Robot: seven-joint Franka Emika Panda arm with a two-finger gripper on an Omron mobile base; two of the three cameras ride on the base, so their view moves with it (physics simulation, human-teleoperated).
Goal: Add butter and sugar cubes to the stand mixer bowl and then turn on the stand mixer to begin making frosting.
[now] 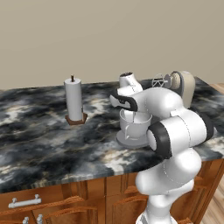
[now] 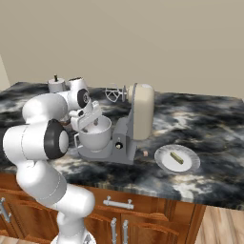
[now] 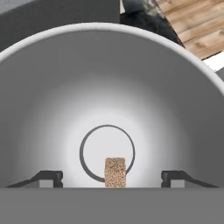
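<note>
On the left of the surface [image 1: 43,140], a paper-towel roll [image 1: 73,99] is standing clear of the work. The tool [image 3: 112,177] is hanging over the bowl [image 2: 95,136] with its jaws spread wide and gripping nothing; a sugar cube [image 3: 115,172] is lying between the fingertips [image 3: 48,177] in the hand view, apparently loose in the bowl. The mixer [image 2: 136,121] is sitting with its head tilted back. A second cube [image 2: 145,153] is resting beside its base. Further right, the butter [image 2: 177,157] is lying on a plate [image 2: 164,164]. The butter is probably light, soft and greasy; take it across its narrow sides, gently.
</note>
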